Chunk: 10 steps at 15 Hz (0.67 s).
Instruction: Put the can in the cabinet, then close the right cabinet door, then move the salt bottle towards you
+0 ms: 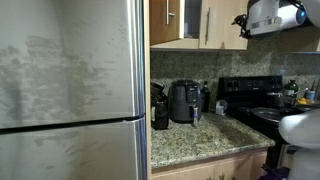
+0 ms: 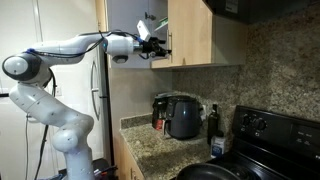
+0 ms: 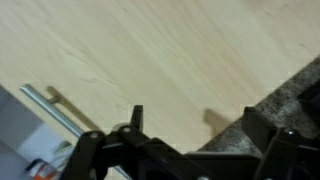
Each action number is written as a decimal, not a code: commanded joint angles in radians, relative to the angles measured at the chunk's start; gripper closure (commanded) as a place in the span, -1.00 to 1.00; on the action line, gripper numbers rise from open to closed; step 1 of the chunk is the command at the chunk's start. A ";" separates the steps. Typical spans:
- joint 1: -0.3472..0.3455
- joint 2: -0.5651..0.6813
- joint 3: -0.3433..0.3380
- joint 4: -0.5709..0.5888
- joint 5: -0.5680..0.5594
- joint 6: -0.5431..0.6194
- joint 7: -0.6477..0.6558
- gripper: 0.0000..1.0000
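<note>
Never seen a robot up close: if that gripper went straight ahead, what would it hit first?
Probably the cabinet door: the open gripper faces its flat wooden panel, beside the silver handle. Depth is unclear.

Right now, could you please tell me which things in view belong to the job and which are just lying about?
Job: cabinet; door with its handle; gripper, open and holding nothing; perhaps the salt bottle, a small white thing by the stove. The can is not clearly in view.

Lying about: fridge; air fryer; dark bottle; stove.
</note>
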 commanded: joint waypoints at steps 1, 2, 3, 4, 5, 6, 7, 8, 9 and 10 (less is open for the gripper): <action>-0.084 0.039 -0.048 -0.122 -0.103 -0.052 -0.001 -1.00; -0.114 0.036 -0.071 -0.165 -0.145 -0.067 -0.002 -1.00; -0.157 0.034 -0.088 -0.207 -0.179 -0.104 -0.002 -1.00; -0.210 0.024 -0.102 -0.249 -0.213 -0.168 -0.002 -1.00; -0.268 0.016 -0.108 -0.285 -0.250 -0.229 -0.003 -1.00; -0.322 0.006 -0.111 -0.316 -0.297 -0.289 -0.003 -1.00; -0.395 0.006 -0.093 -0.334 -0.340 -0.331 -0.004 -1.00; -0.290 0.043 -0.121 -0.282 -0.284 -0.251 -0.005 -1.00; -0.342 0.038 -0.117 -0.304 -0.312 -0.289 -0.005 -1.00; -0.370 0.035 -0.114 -0.315 -0.322 -0.307 -0.006 -1.00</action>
